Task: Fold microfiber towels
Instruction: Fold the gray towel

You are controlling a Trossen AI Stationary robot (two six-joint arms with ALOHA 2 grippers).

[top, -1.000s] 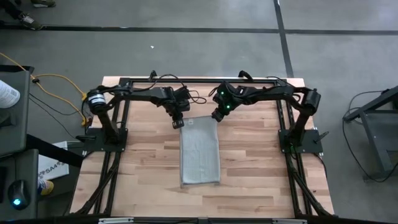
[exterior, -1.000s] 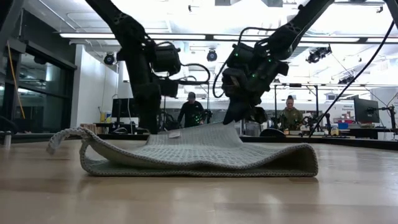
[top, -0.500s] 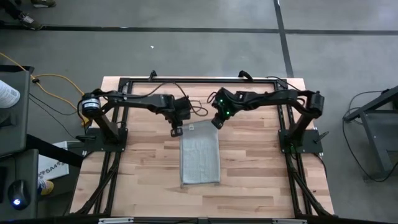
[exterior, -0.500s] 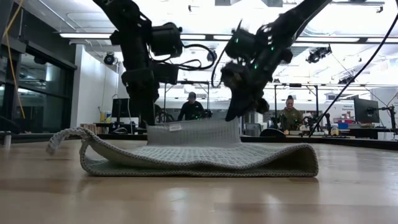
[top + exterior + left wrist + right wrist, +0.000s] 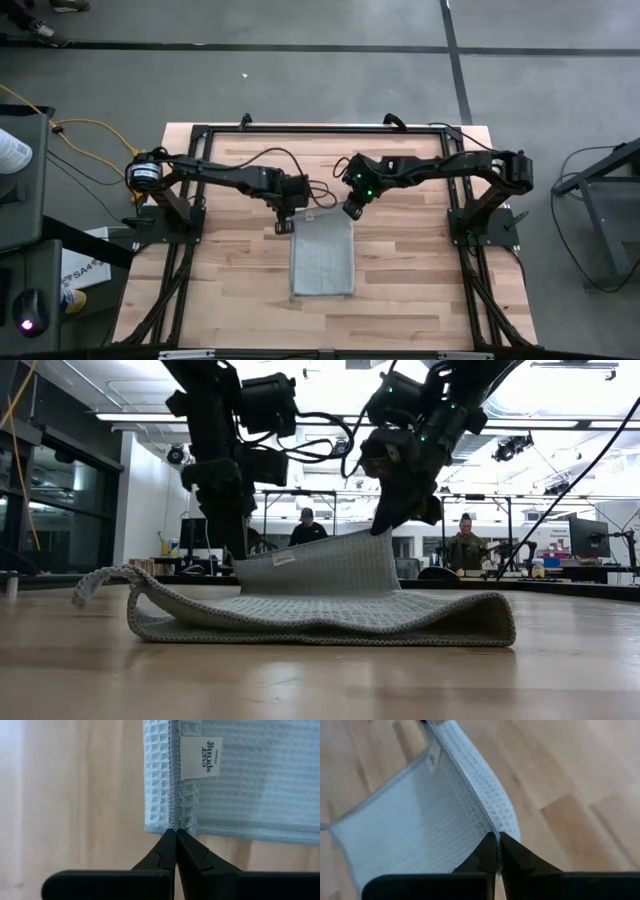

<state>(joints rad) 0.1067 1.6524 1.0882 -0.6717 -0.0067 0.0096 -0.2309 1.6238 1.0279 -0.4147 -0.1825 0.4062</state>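
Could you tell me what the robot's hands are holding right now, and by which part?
Both hold the microfiber towel: the left hand and right hand each pinch a far corner, lifting that edge.

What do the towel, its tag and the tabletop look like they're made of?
Towel: soft woven cloth, light grey-blue, matte, waffle-grid texture; likely microfiber, weave alone can't confirm.
Tag: white fabric label, printed lettering, sewn at the hem.
Tabletop: light wood planks, visible grain and seams, slight sheen, probably sealed butcher block.
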